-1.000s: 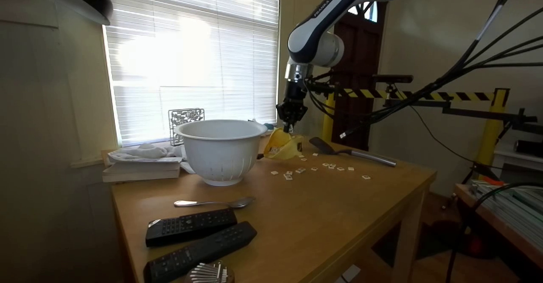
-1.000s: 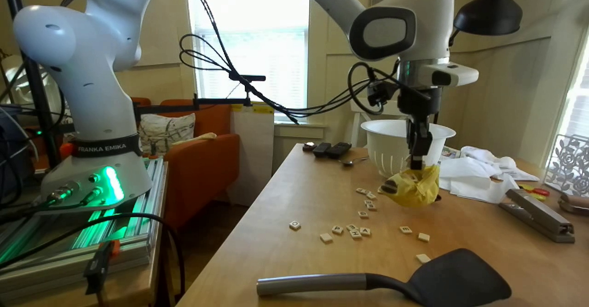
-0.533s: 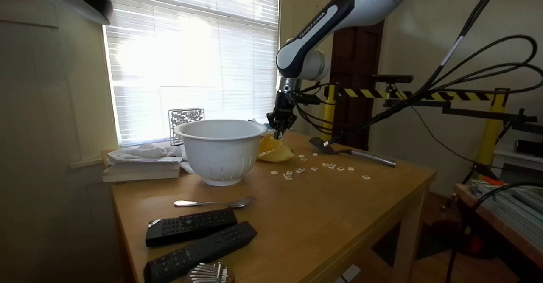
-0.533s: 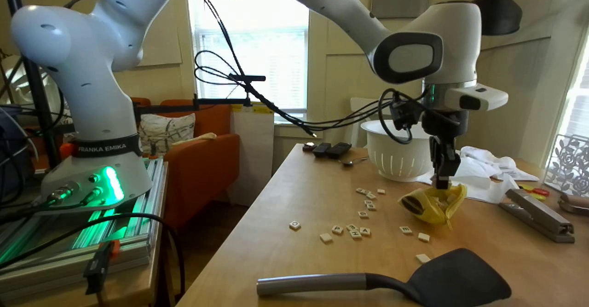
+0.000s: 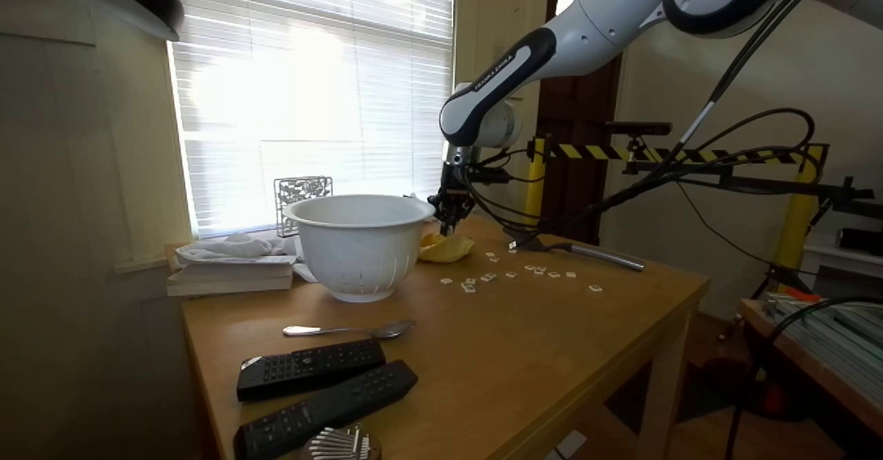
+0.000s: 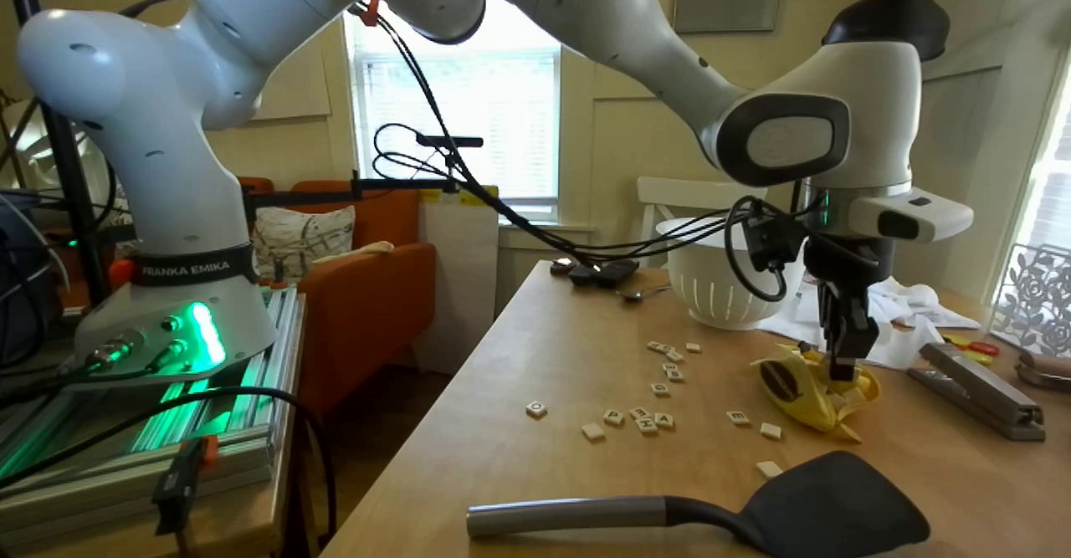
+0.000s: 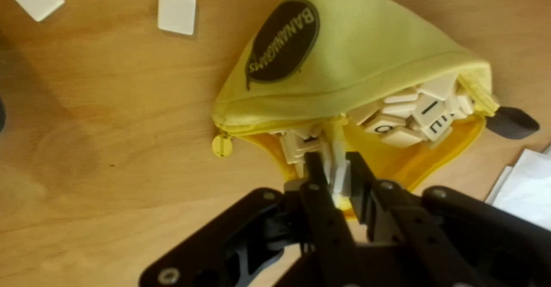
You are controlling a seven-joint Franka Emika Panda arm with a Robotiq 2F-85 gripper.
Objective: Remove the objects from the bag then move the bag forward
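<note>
The yellow Bananagrams bag lies below my gripper, unzipped, with several cream letter tiles inside. It also shows in both exterior views, at or just above the table surface. My gripper points down at the bag's opening. Its fingers are close together, with a pale yellow fold and what look like tiles between them, blurred. It also shows in both exterior views. Several loose tiles lie scattered on the table, also in the wrist view.
A white colander bowl stands beside the bag. A black spatula lies across the table edge area. A stapler and white cloths are near the bag. Two remotes and a spoon lie farther off.
The bag hung in the air from my gripper a second ago. Gripper and bag have moved down and away from the robot base, past the bowl. The bag is lower now.
</note>
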